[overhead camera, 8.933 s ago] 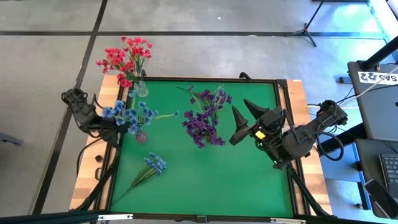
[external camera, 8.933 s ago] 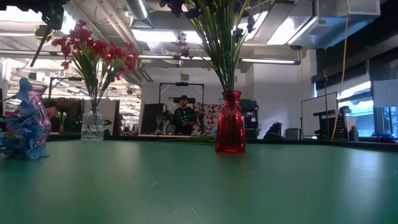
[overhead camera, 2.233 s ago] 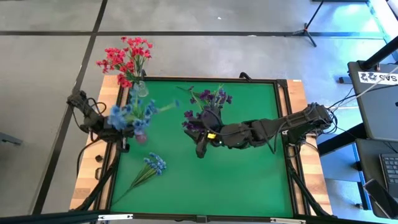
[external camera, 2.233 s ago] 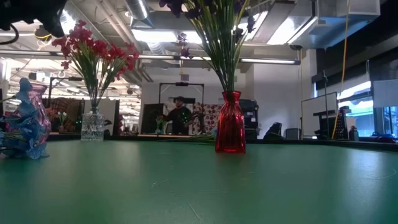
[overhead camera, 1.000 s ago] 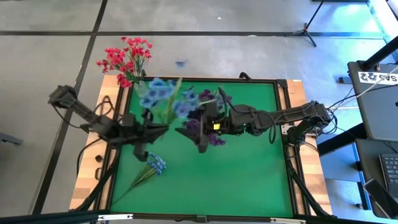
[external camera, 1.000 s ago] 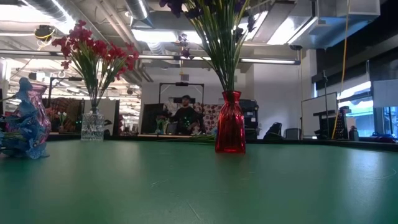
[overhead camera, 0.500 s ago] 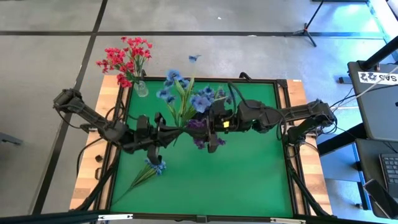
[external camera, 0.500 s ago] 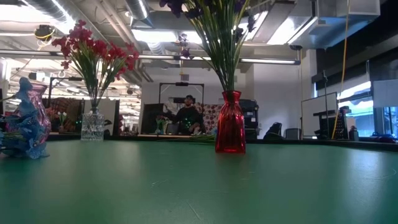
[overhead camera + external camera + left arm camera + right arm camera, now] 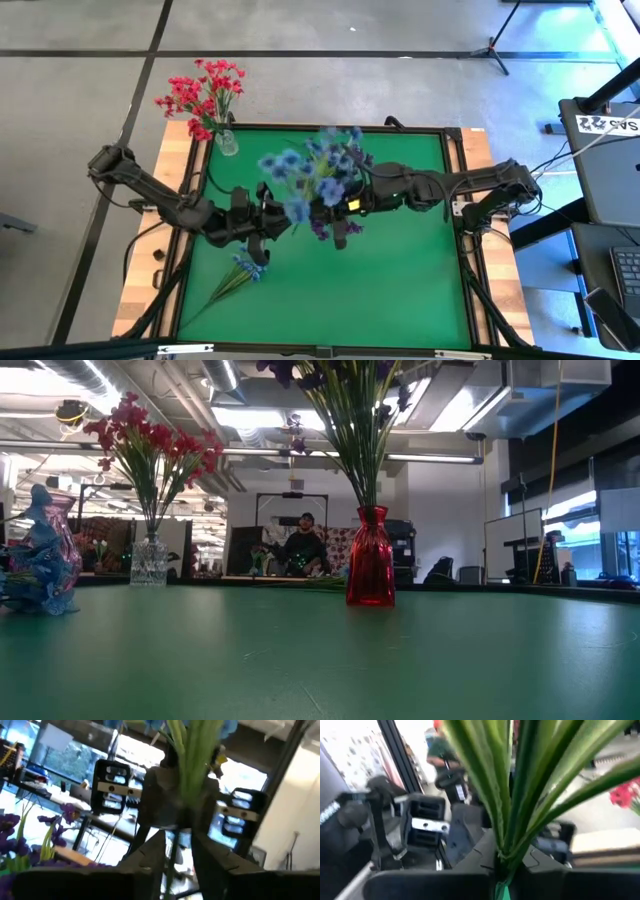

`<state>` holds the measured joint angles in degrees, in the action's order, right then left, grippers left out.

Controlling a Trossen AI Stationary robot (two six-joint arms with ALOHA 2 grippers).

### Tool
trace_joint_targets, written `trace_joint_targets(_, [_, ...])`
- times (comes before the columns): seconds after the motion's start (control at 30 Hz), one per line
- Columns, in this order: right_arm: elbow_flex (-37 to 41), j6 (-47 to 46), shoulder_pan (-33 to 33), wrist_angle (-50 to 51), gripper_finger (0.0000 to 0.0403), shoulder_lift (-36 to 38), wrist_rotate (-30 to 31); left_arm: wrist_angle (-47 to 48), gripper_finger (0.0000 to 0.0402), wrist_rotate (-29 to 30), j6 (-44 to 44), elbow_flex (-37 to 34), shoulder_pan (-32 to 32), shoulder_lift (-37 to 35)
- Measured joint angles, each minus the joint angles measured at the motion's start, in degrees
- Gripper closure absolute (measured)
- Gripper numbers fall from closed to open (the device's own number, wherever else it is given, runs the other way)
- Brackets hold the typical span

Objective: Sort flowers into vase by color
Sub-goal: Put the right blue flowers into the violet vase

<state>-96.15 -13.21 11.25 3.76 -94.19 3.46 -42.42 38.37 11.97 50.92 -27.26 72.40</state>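
A bunch of light blue flowers (image 9: 305, 175) is held up over the middle of the green table (image 9: 400, 290), blossoms up. Its green stems (image 9: 192, 760) run down between both grippers. My right gripper (image 9: 328, 205), reaching in from the right, is shut on the stems. My left gripper (image 9: 272, 215) faces it from the left, and its fingers (image 9: 150, 857) stand open on either side of the lower stems. A second blue sprig (image 9: 245, 268) lies flat on the table near the left arm. My right gripper (image 9: 502, 870) pinches the gathered green stems (image 9: 504, 851) between its two fingers, below the blossoms. It comes roughly level from the table's right, across the stems. The bunch stands about upright, lifted clear of the table. My left gripper: I cannot tell whether its fingers touch the stems.
A red vase (image 9: 370, 565) with dark purple flowers stands mid-table under the arms. A clear vase (image 9: 148, 560) with red flowers (image 9: 203, 98) stands at the far left corner. A blue-pink vase (image 9: 50, 550) stands at the left. A person (image 9: 303, 545) sits beyond the far edge.
My left gripper has carried the blue bunch from the left side toward the table's right, up to my right gripper over the middle. The blossoms have swung over above the purple flowers.
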Motion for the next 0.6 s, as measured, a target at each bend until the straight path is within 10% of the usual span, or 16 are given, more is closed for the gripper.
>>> trace_joint_targets(0.3, [-9.8, -0.5, 0.0, 33.8, 0.0388, 0.3, -6.8, 28.3, 0.0253, -1.3, 14.3, 0.0, -3.3, -14.0])
trace_joint_targets(0.6, [-9.9, -5.7, 4.9, 43.6, 0.0391, -0.5, -17.2, 44.3, 0.0231, -4.2, 22.0, 0.0, -2.6, -20.5])
